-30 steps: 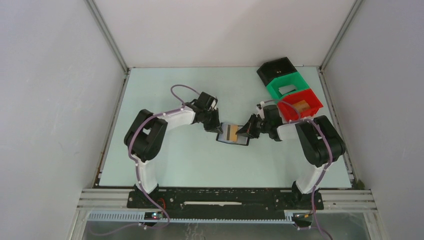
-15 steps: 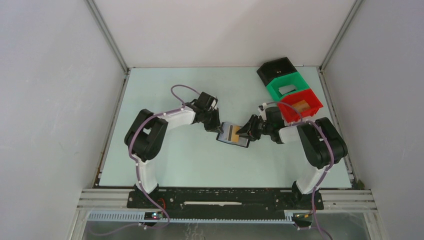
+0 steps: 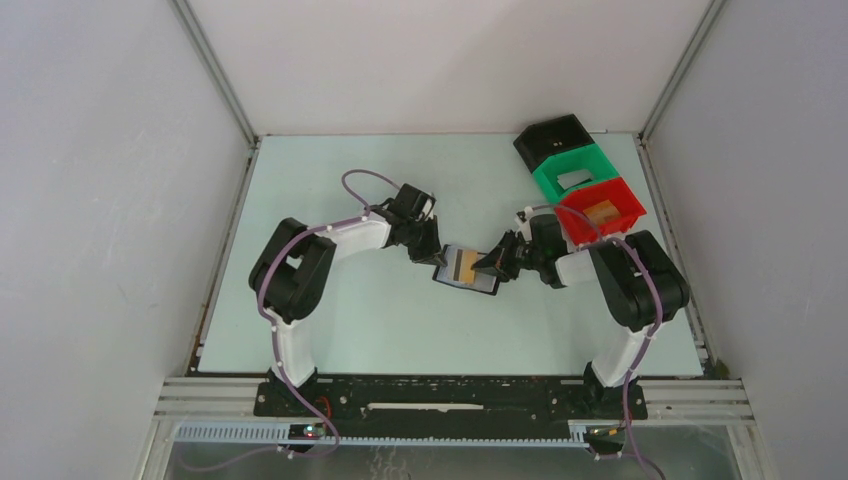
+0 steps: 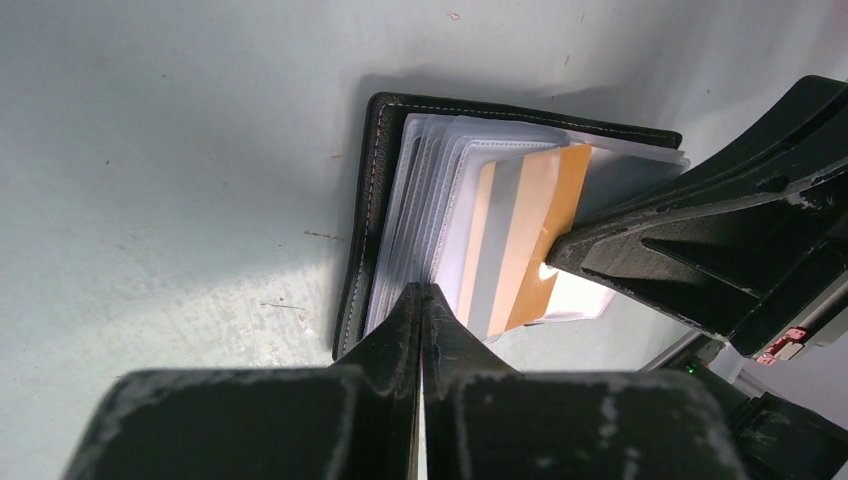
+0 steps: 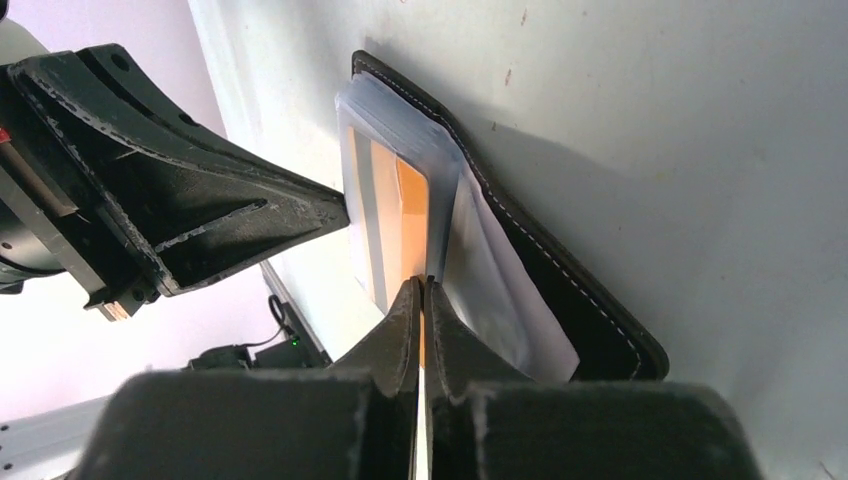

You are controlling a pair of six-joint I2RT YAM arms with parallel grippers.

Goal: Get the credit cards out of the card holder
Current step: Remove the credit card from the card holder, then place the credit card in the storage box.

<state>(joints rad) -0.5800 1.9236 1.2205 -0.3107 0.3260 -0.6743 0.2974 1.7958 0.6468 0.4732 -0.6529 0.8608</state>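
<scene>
The black card holder (image 3: 466,270) lies open mid-table between both grippers. Its leather edge (image 4: 360,200) and fanned pale grey-blue pockets show in the left wrist view. My left gripper (image 3: 438,256) is shut on the near edge of those pockets (image 4: 421,292). My right gripper (image 3: 489,265) is shut on the edge of an orange-tan piece with a grey stripe (image 5: 412,215), which sticks out of a pocket (image 4: 535,230). The holder's right flap (image 5: 560,280) lies flat on the table. A pale credit card (image 3: 573,180) lies in the green bin. I cannot tell whether pale cards remain inside the pockets.
Three open bins stand in a row at the back right: black (image 3: 553,140), green (image 3: 545,178), red (image 3: 632,205). The red one holds an orange-tan piece (image 3: 603,212). White walls enclose the pale green table (image 3: 330,330).
My right gripper has stayed in place at the holder. The left arm and the holder have barely moved.
</scene>
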